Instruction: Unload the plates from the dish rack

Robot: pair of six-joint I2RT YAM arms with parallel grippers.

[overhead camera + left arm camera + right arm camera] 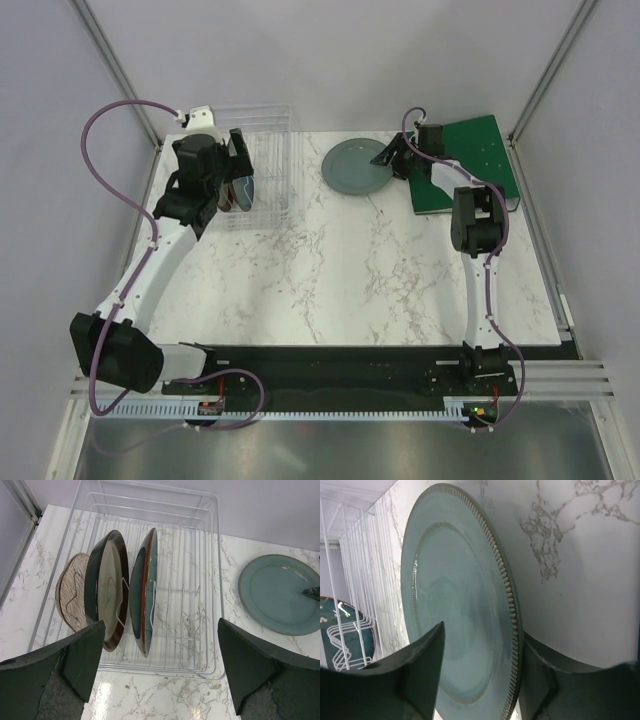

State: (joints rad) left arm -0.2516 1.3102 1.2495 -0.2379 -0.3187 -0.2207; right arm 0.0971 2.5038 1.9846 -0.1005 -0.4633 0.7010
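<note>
**One plate flat on the worktop, two upright in the rack**

Both arms reached from the near edge across the marble worktop [330, 270] toward its far edge. The left end effector [160, 630] hung over the near side of the dish rack [270, 115], its fingers [82, 660] spread to their widest and holding nothing. The clear rack stood at the worktop's far left corner. Inside it, two plates stood on edge between the dividers, side by side toward the rack's left end: a dark-rimmed plate [107, 580] and, just to its right, a plate with a reddish-brown edge [146, 590]. A tan woven-looking disc [70, 600] leaned at the rack's left end; whether it sat inside the rack could not be told.

The grey-green plate [355, 167] lay flat on the worktop near the middle of the far edge, just beside the rack and apart from it. The right end effector [482, 635] sat at that plate's right rim with its jaws parted, one finger over the plate's face and the other beyond the ribbed rim, gripping nothing. A green board [480, 150] lay in the far right corner.
</note>
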